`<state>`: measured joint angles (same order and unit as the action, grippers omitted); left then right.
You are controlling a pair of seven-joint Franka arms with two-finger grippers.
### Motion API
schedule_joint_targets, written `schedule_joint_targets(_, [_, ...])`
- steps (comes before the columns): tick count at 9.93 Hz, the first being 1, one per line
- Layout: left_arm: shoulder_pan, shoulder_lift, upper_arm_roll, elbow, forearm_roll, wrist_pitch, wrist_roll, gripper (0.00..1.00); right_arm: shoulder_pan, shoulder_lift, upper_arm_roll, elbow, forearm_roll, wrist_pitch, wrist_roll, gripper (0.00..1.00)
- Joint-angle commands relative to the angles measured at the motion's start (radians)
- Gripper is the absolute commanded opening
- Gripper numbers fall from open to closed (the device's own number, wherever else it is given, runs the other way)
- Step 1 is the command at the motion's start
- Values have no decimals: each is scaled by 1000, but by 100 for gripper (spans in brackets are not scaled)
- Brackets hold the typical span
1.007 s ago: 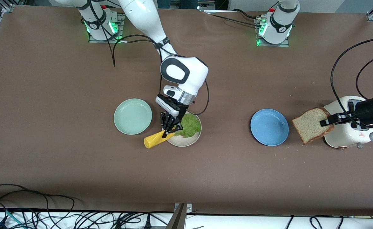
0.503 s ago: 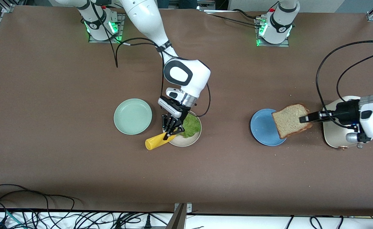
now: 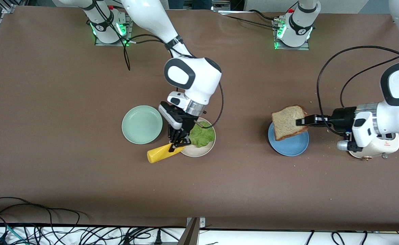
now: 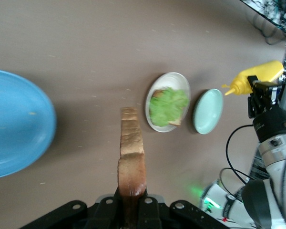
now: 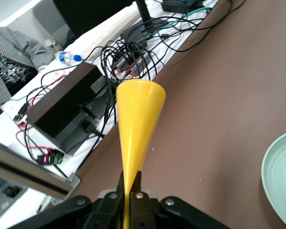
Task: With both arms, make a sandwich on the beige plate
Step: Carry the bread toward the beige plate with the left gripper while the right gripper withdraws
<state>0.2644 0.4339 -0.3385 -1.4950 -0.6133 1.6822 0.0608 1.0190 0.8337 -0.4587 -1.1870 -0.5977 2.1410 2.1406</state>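
Note:
A beige plate [image 3: 204, 150] [image 4: 181, 81] holds a ruffled lettuce leaf [image 3: 203, 135] [image 4: 168, 105]; brown crust of a bread slice peeks out under the leaf in the left wrist view. My left gripper [image 3: 300, 121] [image 4: 132, 193] is shut on a second bread slice [image 3: 287, 121] [image 4: 131, 152], held by its crust edge in the air over the blue plate [image 3: 291, 144] [image 4: 14, 124]. My right gripper [image 3: 176, 145] [image 5: 129, 188] is shut on the narrow end of a yellow squeeze bottle [image 3: 158, 153] [image 5: 138, 114] at the beige plate's rim.
A mint-green plate [image 3: 141, 124] [image 5: 281, 176] lies beside the beige plate toward the right arm's end. A white toaster [image 3: 373, 149] stands at the left arm's end, partly under the left wrist. Crumbs dot the brown table near it. Cables run along the front edge.
The left arm has carried the bread slice from beside the toaster to over the blue plate. The right gripper with the yellow bottle has risen a little.

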Motion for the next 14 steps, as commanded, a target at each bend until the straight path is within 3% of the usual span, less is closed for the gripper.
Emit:
schedule_joint_targets(1, [-42,37,7,19,-83,-7,-3,0,-31,-89,14,-72,117,-4,-46,0])
schedule_joint_targets(3, [-100,110,7,22,-233,-7,13,0,-62,-169,12,-147,231,-3,-155,0])
schedule_joint_targets(5, [-181,188,7,47,-256,31,13,0,-117,-247,12,-224,318,42,-182,0])
schedule_joint_targets(9, [-290,321,7,58,-428,152,2,0,-183,-405,-17,-390,551,92,-243,0])
schedule_joint_targets(12, [-353,387,9,64,-557,295,14,0,-270,-447,-20,-442,775,77,-503,0])
schedule_joint_targets(14, [-376,411,7,87,-601,307,14,0,-292,-484,-61,-500,887,74,-670,0])
